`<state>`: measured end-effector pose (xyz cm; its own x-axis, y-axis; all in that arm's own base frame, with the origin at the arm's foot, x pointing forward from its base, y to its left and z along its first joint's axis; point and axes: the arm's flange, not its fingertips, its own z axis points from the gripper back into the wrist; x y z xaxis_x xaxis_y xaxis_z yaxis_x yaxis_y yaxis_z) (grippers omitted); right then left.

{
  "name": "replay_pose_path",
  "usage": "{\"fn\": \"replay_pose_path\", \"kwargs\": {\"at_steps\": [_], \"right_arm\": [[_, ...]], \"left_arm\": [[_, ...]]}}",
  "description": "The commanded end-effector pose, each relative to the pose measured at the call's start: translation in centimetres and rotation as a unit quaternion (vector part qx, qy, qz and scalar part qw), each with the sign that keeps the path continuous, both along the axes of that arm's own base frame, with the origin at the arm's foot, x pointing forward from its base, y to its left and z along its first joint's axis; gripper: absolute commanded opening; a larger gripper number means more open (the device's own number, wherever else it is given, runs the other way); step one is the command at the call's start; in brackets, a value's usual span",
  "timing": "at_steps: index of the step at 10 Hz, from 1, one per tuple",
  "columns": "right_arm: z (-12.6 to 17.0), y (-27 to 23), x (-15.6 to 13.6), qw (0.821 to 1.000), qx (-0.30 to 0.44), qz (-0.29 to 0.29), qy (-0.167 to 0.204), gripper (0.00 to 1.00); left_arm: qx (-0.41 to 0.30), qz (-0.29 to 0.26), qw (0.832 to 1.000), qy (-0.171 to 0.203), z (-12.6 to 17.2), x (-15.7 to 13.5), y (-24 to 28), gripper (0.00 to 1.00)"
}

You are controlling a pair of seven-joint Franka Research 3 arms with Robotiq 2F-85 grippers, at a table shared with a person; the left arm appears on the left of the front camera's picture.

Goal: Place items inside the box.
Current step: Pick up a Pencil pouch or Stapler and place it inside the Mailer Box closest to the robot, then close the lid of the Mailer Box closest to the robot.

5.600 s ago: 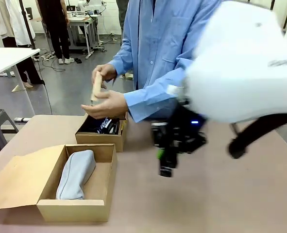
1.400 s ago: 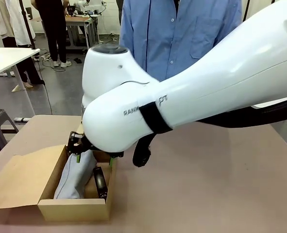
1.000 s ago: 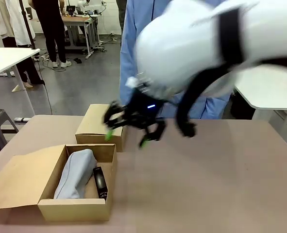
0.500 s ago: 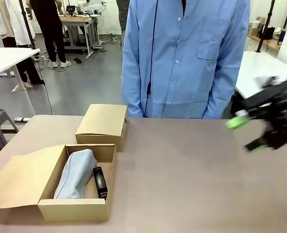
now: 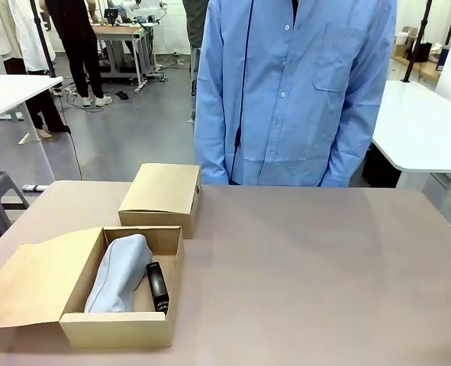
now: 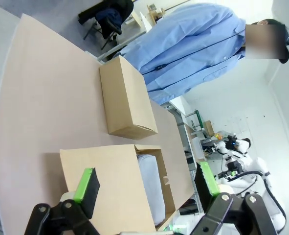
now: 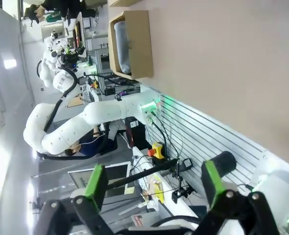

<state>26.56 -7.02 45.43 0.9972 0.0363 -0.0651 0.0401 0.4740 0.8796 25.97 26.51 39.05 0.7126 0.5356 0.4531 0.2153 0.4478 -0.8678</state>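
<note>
In the open box (image 5: 164, 255) at the table's left lie the grey pouch (image 5: 120, 273) and black stapler (image 5: 157, 287), long axes pointing away, ahead of the nearer left gripper (image 6: 146, 188), jaws apart; the right gripper (image 7: 151, 188), also spread and empty, is well away.

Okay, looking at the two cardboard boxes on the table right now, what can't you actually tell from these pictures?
- Closed box, front view: its lid hides whatever is inside.
- Open box, front view: the grey pouch and the near wall cover part of its floor.
- Black stapler, front view: too small for detail.
- Open box, left wrist view: its flap hides most of the inside.
- Open box, right wrist view: the stapler can't be made out.
</note>
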Motion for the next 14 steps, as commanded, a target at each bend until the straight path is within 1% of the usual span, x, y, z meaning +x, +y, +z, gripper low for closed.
{"fn": "replay_pose_path", "kwargs": {"at_steps": [1,10,11,12,13,14], "right_arm": [[2.9,1.8,-0.8,1.0,-0.008,-0.005,-0.005,1.0],[2.9,1.8,-0.8,1.0,-0.008,-0.005,-0.005,1.0],[2.9,1.8,-0.8,1.0,-0.008,-0.005,-0.005,1.0],[2.9,1.8,-0.8,1.0,-0.008,-0.005,-0.005,1.0],[2.9,1.8,-0.8,1.0,-0.008,-0.005,-0.005,1.0],[2.9,1.8,-0.8,1.0,-0.008,-0.005,-0.005,1.0]], "left_arm": [[-0.002,0.001,1.0,-0.016,0.2,0.1,-0.1,1.0],[-0.002,0.001,1.0,-0.016,0.2,0.1,-0.1,1.0],[0.0,0.0,1.0,0.0,0.0,0.0,0.0,1.0],[-0.038,-0.104,0.987,-0.119,1.7,0.5,-1.9,1.0],[-0.03,-0.2,0.957,-0.209,3.3,1.1,-5.8,1.0],[0.023,-0.278,0.91,-0.307,4.7,0.9,-11.1,1.0]]}}
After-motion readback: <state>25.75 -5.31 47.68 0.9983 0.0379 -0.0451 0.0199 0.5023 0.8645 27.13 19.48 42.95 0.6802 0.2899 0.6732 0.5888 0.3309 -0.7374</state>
